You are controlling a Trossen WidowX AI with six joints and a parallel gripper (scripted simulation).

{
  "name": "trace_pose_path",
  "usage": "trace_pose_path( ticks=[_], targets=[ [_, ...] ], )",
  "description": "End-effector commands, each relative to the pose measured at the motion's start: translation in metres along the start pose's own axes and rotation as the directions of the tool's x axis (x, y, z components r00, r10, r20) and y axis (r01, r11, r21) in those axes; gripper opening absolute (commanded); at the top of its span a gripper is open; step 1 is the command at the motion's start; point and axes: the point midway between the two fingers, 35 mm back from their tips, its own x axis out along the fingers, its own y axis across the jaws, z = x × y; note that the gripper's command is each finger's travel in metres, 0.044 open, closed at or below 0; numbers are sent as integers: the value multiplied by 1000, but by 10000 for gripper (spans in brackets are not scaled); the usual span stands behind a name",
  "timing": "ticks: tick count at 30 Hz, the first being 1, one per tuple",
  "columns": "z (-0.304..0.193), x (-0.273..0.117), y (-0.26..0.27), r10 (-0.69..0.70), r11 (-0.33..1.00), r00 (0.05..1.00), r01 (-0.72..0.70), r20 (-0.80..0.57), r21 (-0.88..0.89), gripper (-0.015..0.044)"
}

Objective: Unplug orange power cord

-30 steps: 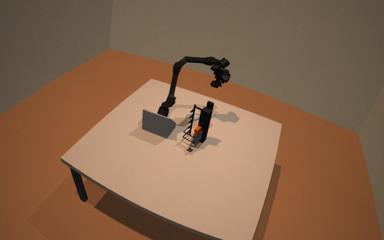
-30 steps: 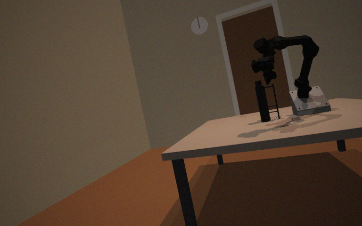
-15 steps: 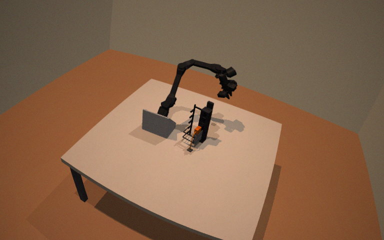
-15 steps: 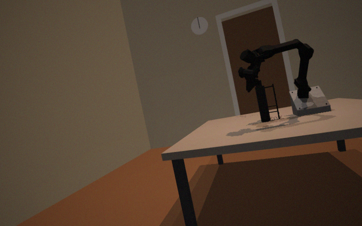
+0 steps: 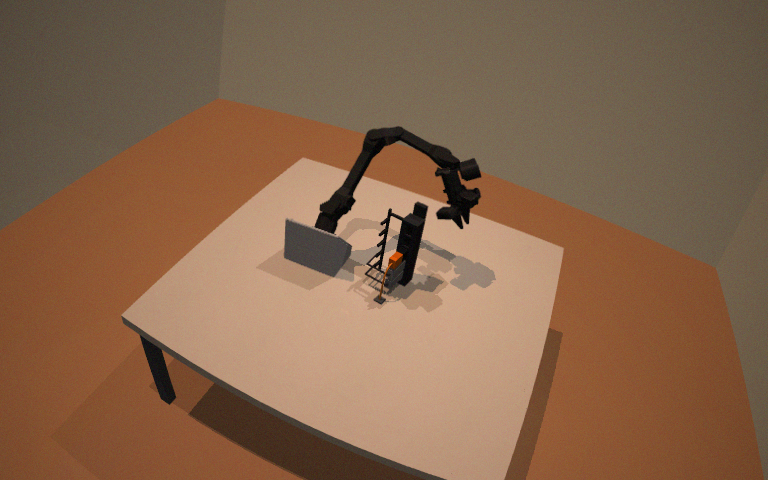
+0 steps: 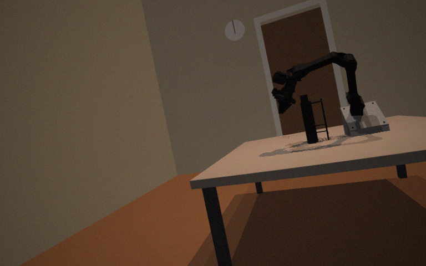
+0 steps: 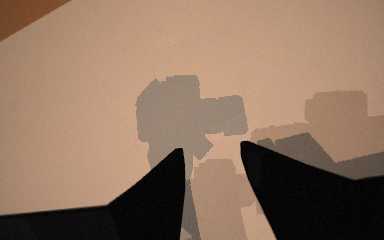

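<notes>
I see my end effector [image 5: 459, 217] up in the air, off to one side of the tall black power strip [image 5: 412, 237]. Its two fingers are partly apart, with a gap between them, and nothing is in that gap. In the wrist view I only see the bare tabletop [image 7: 75, 125] and shadows between the fingers.

The power strip stands straight up on the tabletop, so its long side runs up and down. The orange plug [image 5: 395, 259] sits low on the strip, on the face that looks toward the top camera, beside the thin black rack [image 5: 382, 240]. The orange cord [image 5: 384, 283] hangs down from the plug to a small gray block [image 5: 379, 301] on the tabletop.

So the plug is down from my end effector and on the other side of the strip. My end effector is near the top of the strip, and the plug is near the bottom. The strip stands between them.

I think I have to go around the strip and come down low to reach the plug. The plug looks like it sticks out sideways from the strip, so I think I have to pull it sideways, away from the strip, toward the top camera. The rack stands just beside the plug, so there is little room there.

The plug is not out yet.
</notes>
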Motion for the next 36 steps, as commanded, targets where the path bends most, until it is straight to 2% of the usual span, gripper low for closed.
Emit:
trace_pose_path(
  ticks=[1,7,13,15,18,20,22,36],
  targets=[
    [20,8,-55,-84,994,996,83,9,69,160],
    [37,5,-141,-195,942,981,190,-10,278,160],
    [15,2,-205,-250,790,958,287,-142,542,160],
    [-1,-1,-230,-254,681,943,333,-215,652,160],
    [-32,-8,-268,-227,443,912,410,-343,797,160],
    [-55,-14,-287,-184,264,888,457,-421,849,160],
    [-70,-18,-297,-146,146,873,485,-466,862,160],
    [-70,-18,-298,-141,132,871,488,-471,863,160]
  ],
)
